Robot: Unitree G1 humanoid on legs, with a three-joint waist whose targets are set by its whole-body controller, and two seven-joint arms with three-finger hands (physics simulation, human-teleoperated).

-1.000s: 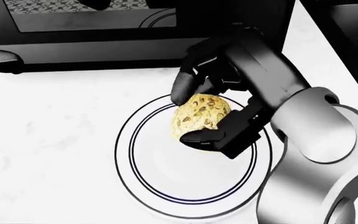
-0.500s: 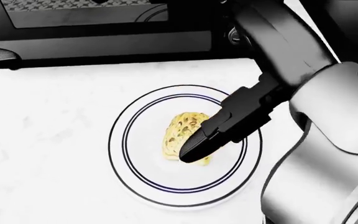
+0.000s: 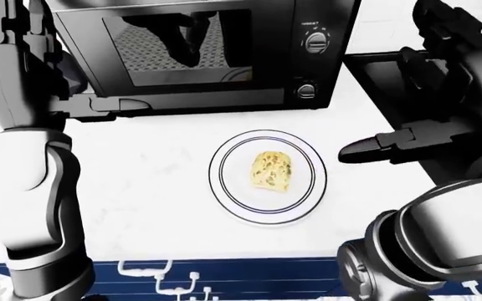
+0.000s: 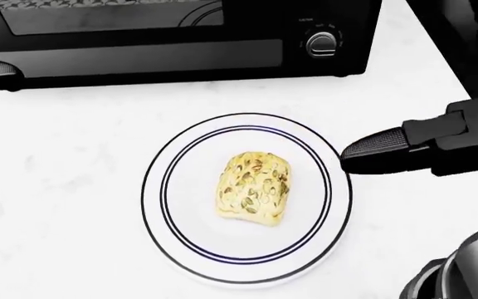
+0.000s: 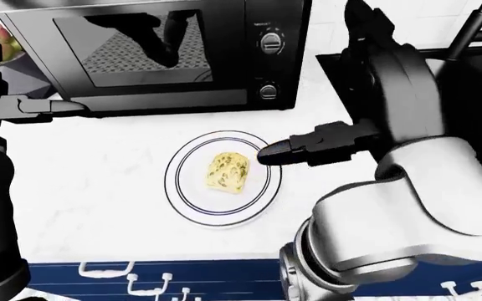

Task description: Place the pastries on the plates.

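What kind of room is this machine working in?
Most likely a kitchen: a microwave stands on a white counter, a pastry lies on a plate, and what looks like a dark sink sits at the right.

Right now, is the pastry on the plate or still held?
On the plate: the yellow seeded pastry lies flat inside the white blue-ringed plate; the right hand's black fingers stand clear beside it.

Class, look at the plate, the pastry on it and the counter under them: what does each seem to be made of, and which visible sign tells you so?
Plate: likely glazed ceramic, smooth white with thin dark rings round the rim.
Pastry: baked dough, matte yellow crust dotted with darker bits, perhaps nuts or seeds.
Counter: looks like polished marble or an imitation, white with faint grey veining.
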